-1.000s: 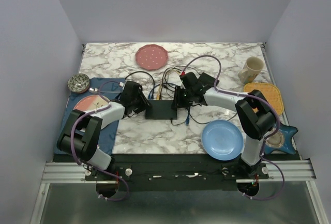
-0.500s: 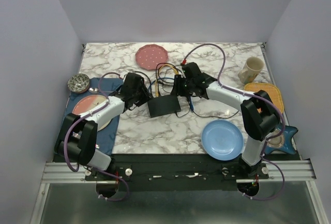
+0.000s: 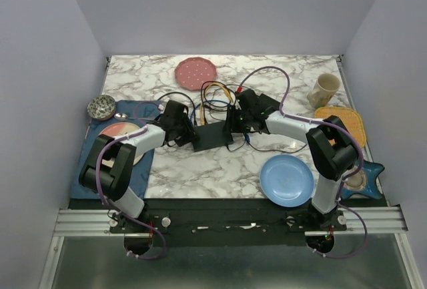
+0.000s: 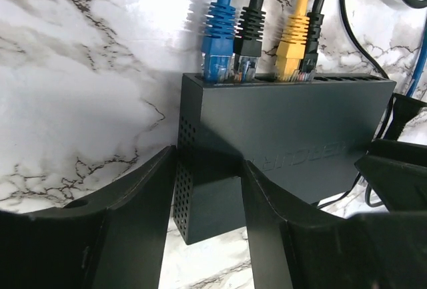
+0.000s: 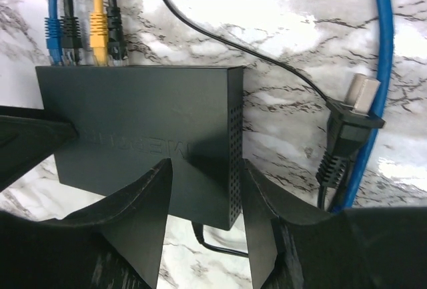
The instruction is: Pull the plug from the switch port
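Marble table (image 3: 180,169) underfoot of it all, and the switch (image 3: 213,135) lies flat near the middle, a little askew, with an arm reaching in at either end. Along its far edge four connectors sit in the sockets: a blue plug (image 4: 217,42), a black plug (image 4: 249,39), a yellow plug (image 4: 295,49) and a second black plug (image 4: 313,35), all pushed home. The left gripper (image 4: 208,162) has its fingers spread and straddles the switch's left end, one finger beside the vented side and the other over the top face. I cannot tell whether either presses on the box. The right gripper (image 5: 205,165) is spread the same way across the right end. Just right of the switch a loose black connector (image 5: 347,125) with a pale tip lies against a blue cable (image 5: 383,69).
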Action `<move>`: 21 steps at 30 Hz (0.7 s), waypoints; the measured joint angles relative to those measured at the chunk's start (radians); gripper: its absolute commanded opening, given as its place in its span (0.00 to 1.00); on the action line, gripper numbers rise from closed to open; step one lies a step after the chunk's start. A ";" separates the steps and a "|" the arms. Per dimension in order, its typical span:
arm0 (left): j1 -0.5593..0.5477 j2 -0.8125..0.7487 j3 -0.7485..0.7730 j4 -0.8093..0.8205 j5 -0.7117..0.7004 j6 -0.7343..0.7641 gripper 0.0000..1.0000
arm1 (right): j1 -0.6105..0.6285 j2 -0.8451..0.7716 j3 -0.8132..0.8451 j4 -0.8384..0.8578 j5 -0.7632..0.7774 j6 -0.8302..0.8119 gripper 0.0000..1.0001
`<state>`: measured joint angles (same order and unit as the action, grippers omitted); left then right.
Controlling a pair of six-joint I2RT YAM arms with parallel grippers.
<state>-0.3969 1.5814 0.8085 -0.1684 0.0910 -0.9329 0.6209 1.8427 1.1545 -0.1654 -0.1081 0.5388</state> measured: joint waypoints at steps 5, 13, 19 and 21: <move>0.000 0.044 0.034 0.020 0.026 0.002 0.56 | 0.002 0.018 -0.019 0.043 -0.033 0.012 0.52; 0.012 0.120 0.144 -0.062 0.057 0.031 0.56 | 0.001 0.014 -0.068 0.110 -0.030 0.035 0.52; 0.012 0.150 0.210 -0.134 0.052 0.058 0.56 | 0.001 0.012 -0.071 0.117 -0.029 0.045 0.52; 0.012 0.157 0.226 -0.146 0.042 0.071 0.56 | 0.003 0.012 -0.071 0.120 -0.029 0.048 0.52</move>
<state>-0.3851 1.7382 1.0348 -0.3149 0.1329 -0.8619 0.6243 1.8549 1.0832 -0.0452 -0.1375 0.5869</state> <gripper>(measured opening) 0.563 0.523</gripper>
